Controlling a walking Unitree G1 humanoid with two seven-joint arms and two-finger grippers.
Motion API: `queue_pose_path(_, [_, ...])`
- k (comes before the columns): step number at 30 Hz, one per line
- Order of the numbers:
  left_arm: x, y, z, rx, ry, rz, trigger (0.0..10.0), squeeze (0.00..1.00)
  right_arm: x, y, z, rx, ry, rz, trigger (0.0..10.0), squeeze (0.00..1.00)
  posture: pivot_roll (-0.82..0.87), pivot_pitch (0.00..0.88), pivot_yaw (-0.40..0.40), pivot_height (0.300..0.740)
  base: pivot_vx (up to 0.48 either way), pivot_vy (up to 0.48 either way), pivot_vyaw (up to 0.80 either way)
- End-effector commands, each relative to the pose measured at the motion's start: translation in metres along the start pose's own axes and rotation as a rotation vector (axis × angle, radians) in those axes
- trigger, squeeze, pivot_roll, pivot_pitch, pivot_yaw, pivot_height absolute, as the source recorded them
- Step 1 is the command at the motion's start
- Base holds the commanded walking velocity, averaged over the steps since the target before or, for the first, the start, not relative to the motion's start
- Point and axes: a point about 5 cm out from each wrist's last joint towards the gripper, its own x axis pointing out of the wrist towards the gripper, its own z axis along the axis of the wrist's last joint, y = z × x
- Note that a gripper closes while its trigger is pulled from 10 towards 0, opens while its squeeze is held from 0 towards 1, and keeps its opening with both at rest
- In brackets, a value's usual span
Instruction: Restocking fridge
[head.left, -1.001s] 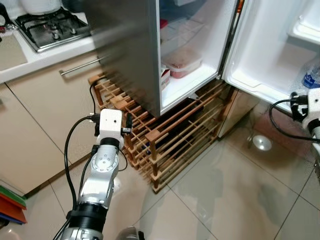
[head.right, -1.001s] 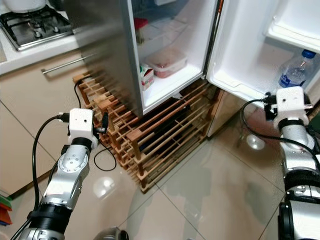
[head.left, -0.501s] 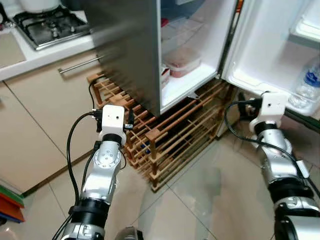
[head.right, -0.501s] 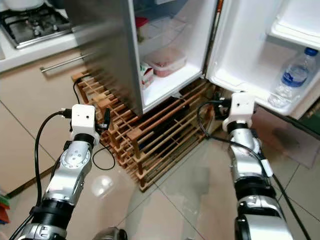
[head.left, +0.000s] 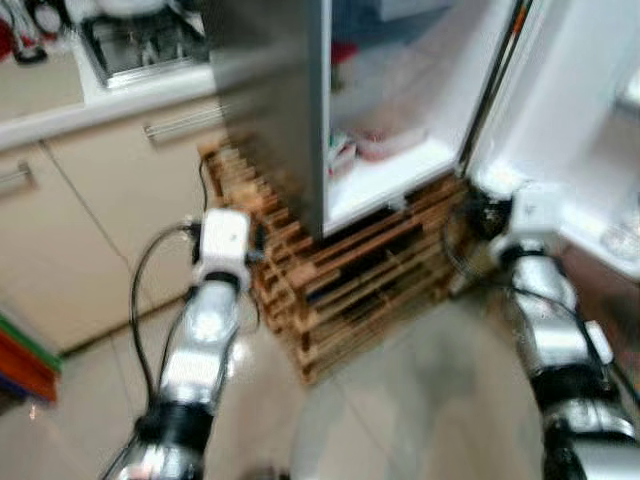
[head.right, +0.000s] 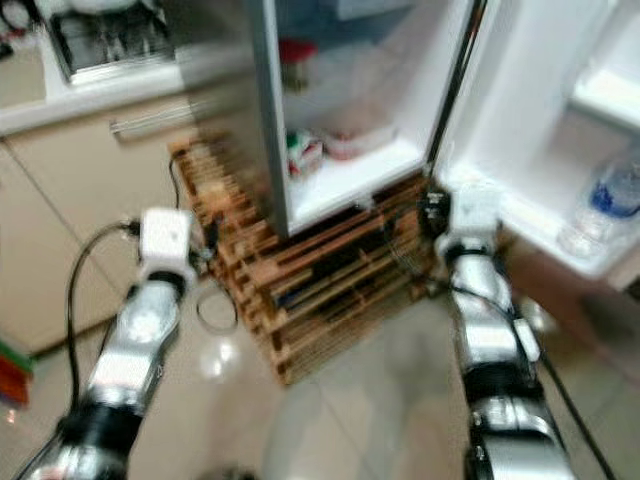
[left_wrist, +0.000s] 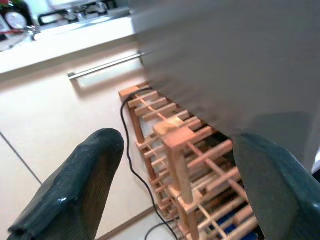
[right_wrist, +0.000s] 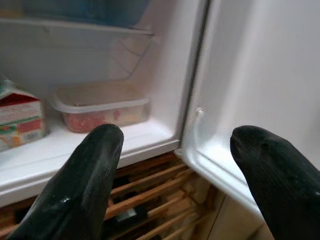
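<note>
The fridge (head.left: 270, 110) stands open, its door (head.right: 540, 90) swung to the right. On its lowest shelf sit a clear lidded box of red food (right_wrist: 100, 107) and a red and white carton (right_wrist: 20, 120). A water bottle (head.right: 608, 195) stands in the door shelf. My right gripper (right_wrist: 177, 134) is open and empty, held low before the shelf's right corner by the door hinge. My left gripper (left_wrist: 178, 140) is also open and empty. It points at the wooden rack (left_wrist: 185, 150) beside the fridge's steel side.
The wooden slatted rack (head.left: 350, 290) fills the space under and left of the fridge. A beige cabinet (head.left: 100, 200) with a bar handle and a counter with a stove (head.left: 140, 45) lie to the left. A black cable (left_wrist: 131, 150) runs down the rack. Glossy tile floor (head.left: 400, 400) spreads in front.
The whole picture has shifted and blurred, so the camera is moving. Over the second my right arm swung left from the door shelf to the fridge's lower corner. The left arm barely moved.
</note>
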Motion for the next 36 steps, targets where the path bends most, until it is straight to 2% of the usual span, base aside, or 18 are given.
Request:
queue_pose_path(1, [0.001, -0.007, 0.004, -0.020, -0.005, 0.004, 10.0, 0.00, -0.002, -0.010, 0.000, -0.015, 0.007, -0.021, 10.0, 0.00, 0.06, 0.026, 0.029, 0.740, 0.000, 0.000, 0.00])
queue_pose_path(4, [0.002, -0.006, 0.002, -0.017, 0.007, 0.011, 10.0, 0.00, -0.004, -0.014, 0.001, -0.022, 0.000, -0.031, 10.0, 0.00, 0.06, 0.023, 0.029, 0.740, 0.000, 0.000, 0.00])
queue_pose_path(9, [0.002, -0.006, 0.001, -0.018, 0.009, 0.012, 10.0, 0.00, -0.005, -0.040, -0.004, -0.067, 0.025, -0.115, 10.0, 0.00, 0.06, 0.021, 0.032, 0.740, 0.000, 0.000, 0.00])
queue_pose_path(10, [0.002, -0.005, 0.001, -0.019, 0.009, 0.011, 10.0, 0.00, -0.006, -0.051, -0.008, -0.076, 0.049, -0.142, 10.0, 0.00, 0.06, 0.025, 0.034, 0.740, 0.000, 0.000, 0.00])
queue_pose_path(14, [0.002, -0.004, 0.001, -0.019, 0.008, 0.013, 10.0, 0.00, -0.008, -0.059, -0.012, -0.079, 0.070, -0.168, 10.0, 0.00, 0.07, 0.028, 0.034, 0.740, 0.000, 0.000, 0.00])
queue_pose_path(16, [0.002, 0.000, 0.003, -0.014, 0.003, 0.029, 10.0, 0.00, -0.011, -0.074, -0.015, -0.089, 0.095, -0.203, 10.0, 0.00, 0.08, 0.046, 0.036, 0.740, 0.000, 0.000, 0.00])
queue_pose_path(19, [0.002, 0.008, 0.003, -0.006, 0.001, 0.046, 10.0, 0.00, -0.012, -0.088, -0.015, -0.122, 0.110, -0.228, 10.0, 0.00, 0.09, 0.061, 0.038, 0.740, 0.000, 0.000, 0.00])
queue_pose_path(25, [0.000, 0.018, 0.004, 0.011, -0.002, 0.066, 10.0, 0.00, -0.013, -0.103, -0.016, -0.174, 0.137, -0.242, 10.0, 0.00, 0.11, 0.076, 0.042, 0.740, 0.000, 0.000, 0.00])
queue_pose_path(26, [-0.001, 0.023, 0.005, 0.023, -0.003, 0.076, 10.0, 0.00, -0.014, -0.113, -0.016, -0.201, 0.165, -0.260, 10.0, 0.00, 0.14, 0.089, 0.053, 0.740, 0.000, 0.000, 0.00])
queue_pose_path(30, [-0.004, 0.030, 0.006, 0.039, -0.003, 0.082, 10.0, 0.00, -0.016, -0.124, -0.016, -0.244, 0.188, -0.278, 10.0, 0.00, 0.15, 0.099, 0.068, 0.740, 0.000, 0.000, 0.00])
queue_pose_path(32, [-0.005, 0.032, 0.007, 0.051, 0.000, 0.076, 10.0, 0.00, -0.021, -0.141, -0.016, -0.295, 0.231, -0.334, 10.0, 0.00, 0.15, 0.108, 0.082, 0.740, 0.000, 0.000, 0.00])
queue_pose_path(33, [-0.005, 0.032, 0.007, 0.051, 0.000, 0.076, 10.0, 0.00, -0.021, -0.141, -0.016, -0.295, 0.231, -0.334, 10.0, 0.00, 0.15, 0.108, 0.082, 0.740, 0.000, 0.000, 0.00])
queue_pose_path(36, [-0.004, 0.032, 0.007, 0.062, 0.004, 0.060, 10.0, 0.00, -0.029, -0.168, -0.005, -0.398, 0.227, -0.456, 10.0, 0.00, 0.14, 0.115, 0.101, 0.740, 0.000, 0.000, 0.00])
